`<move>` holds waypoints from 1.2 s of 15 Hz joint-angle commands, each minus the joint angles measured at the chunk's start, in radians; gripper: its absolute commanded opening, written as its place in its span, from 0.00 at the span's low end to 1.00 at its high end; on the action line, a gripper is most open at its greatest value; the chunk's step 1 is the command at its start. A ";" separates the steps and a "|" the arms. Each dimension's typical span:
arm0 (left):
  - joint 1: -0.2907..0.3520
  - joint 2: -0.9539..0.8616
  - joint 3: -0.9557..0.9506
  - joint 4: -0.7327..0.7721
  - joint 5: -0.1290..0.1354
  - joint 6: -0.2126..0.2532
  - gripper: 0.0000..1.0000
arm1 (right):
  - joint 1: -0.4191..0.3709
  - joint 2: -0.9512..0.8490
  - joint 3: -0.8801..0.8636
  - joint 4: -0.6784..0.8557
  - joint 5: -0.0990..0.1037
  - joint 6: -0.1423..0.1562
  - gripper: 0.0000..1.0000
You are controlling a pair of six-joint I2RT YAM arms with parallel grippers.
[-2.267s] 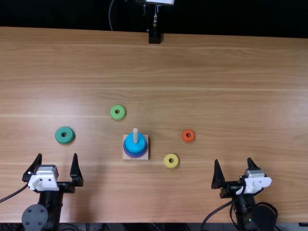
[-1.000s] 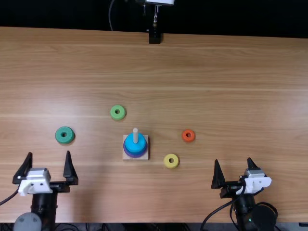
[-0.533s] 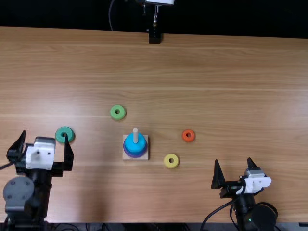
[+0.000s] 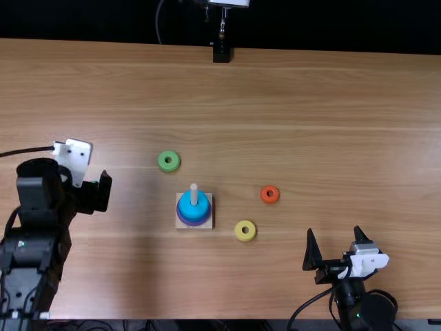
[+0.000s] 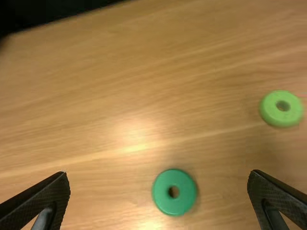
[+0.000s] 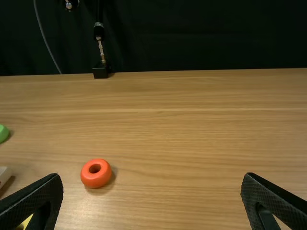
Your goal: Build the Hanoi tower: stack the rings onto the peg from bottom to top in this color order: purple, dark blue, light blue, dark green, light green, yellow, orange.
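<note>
Peg (image 4: 193,195) part-stacked on counter (image 4: 310,103)

Nearest, right gripper (image 4: 333,229) is spread and grasps nothing, its fingers well apart over the counter's right side. Beyond it and to the left lies the yellow ring (image 4: 245,231), flat, just beside the square base (image 4: 181,226). The peg stands upright on that base, with the purple ring (image 4: 180,215) low on it and the light blue ring (image 4: 193,210) on top; any ring between them cannot be confirmed. Orange ring (image 4: 269,194) lies right of the base. Left gripper (image 4: 93,195), at the left, is likewise spread and unladen; its wrist view places the dark green ring (image 5: 163,192) flat on the counter, touching neither finger. Light green ring (image 4: 162,162) lies beyond the base, to its left. Black block (image 4: 221,55) stands at the far edge.
</note>
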 commanded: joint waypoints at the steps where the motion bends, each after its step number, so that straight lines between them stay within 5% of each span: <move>1: 0.007 0.055 0.029 -0.014 0.058 -0.053 1.00 | -0.008 -0.012 -0.049 -0.072 -0.005 -0.003 1.00; 3: 0.016 0.118 0.029 -0.016 0.071 -0.242 1.00 | -0.008 -0.012 -0.049 -0.072 -0.004 -0.005 1.00; 4: 0.016 0.164 0.031 -0.016 0.069 -0.283 1.00 | -0.008 -0.012 -0.049 -0.072 -0.005 -0.005 1.00; 13: 0.048 0.412 0.129 -0.088 0.053 -0.281 1.00 | -0.008 -0.012 -0.049 -0.072 -0.005 -0.003 1.00; 18: 0.050 0.475 0.143 -0.110 0.016 -0.154 1.00 | -0.008 -0.012 -0.049 -0.072 -0.005 -0.003 1.00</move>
